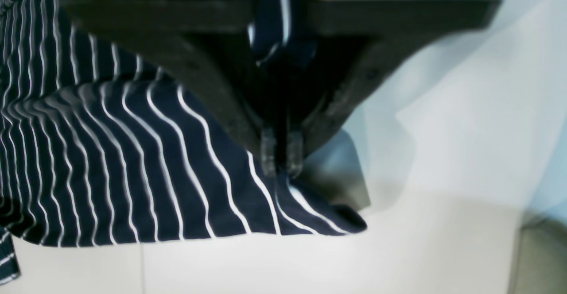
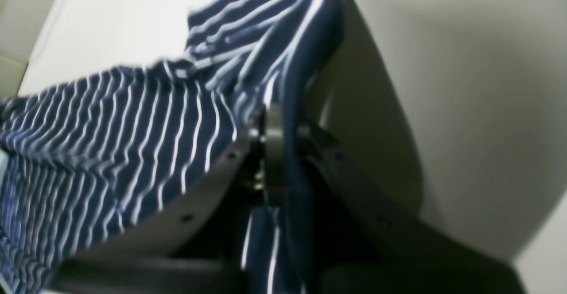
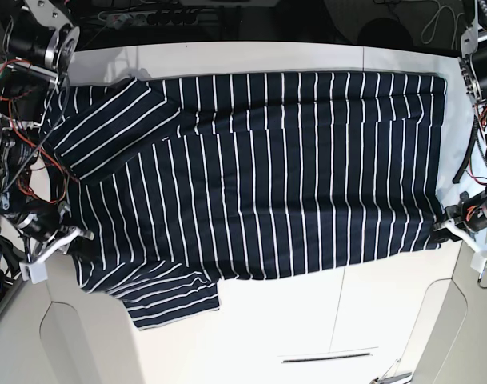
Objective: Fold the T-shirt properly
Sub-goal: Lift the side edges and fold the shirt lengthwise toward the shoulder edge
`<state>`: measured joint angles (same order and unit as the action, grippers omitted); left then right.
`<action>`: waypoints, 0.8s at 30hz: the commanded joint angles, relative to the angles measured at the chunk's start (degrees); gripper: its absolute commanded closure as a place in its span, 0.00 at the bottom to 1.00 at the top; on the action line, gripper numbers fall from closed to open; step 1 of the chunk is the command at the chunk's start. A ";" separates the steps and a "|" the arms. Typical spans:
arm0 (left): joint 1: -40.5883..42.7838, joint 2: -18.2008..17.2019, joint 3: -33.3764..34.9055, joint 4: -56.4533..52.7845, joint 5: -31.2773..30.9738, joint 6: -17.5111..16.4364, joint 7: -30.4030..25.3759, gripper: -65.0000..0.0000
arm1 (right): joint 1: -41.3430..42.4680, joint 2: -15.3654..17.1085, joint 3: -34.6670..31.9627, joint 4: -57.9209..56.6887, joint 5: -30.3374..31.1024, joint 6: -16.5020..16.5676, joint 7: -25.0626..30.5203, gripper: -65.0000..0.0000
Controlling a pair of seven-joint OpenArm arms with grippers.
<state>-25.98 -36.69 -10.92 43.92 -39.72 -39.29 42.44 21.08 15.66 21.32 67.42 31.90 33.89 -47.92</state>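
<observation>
The T-shirt (image 3: 267, 176), dark navy with thin white stripes, lies spread across the white table (image 3: 371, 312), sleeves to the left and hem to the right. My left gripper (image 3: 445, 226) is at the hem's near right corner. In the left wrist view it (image 1: 281, 163) is shut on the striped fabric (image 1: 110, 161), and the corner sticks out past the fingertips. My right gripper (image 3: 73, 236) is at the shirt's near left edge, by the lower sleeve. In the right wrist view it (image 2: 277, 117) is shut on a fold of the shirt (image 2: 110, 130).
Arm bases with motors and red wires (image 3: 23, 88) stand at the table's left edge, and more cabling (image 3: 479, 96) at the right. A seam (image 3: 343, 320) and a thin slot (image 3: 329, 357) mark the bare near part of the table.
</observation>
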 commanded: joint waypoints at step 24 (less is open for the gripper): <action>21.07 -6.49 -0.35 23.74 -5.90 -0.71 3.69 1.00 | -18.10 3.26 6.21 16.35 -2.86 -0.31 1.20 1.00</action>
<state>-4.10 -41.63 -10.83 66.74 -44.95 -39.51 46.85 2.04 17.78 27.09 82.72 28.21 33.65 -48.10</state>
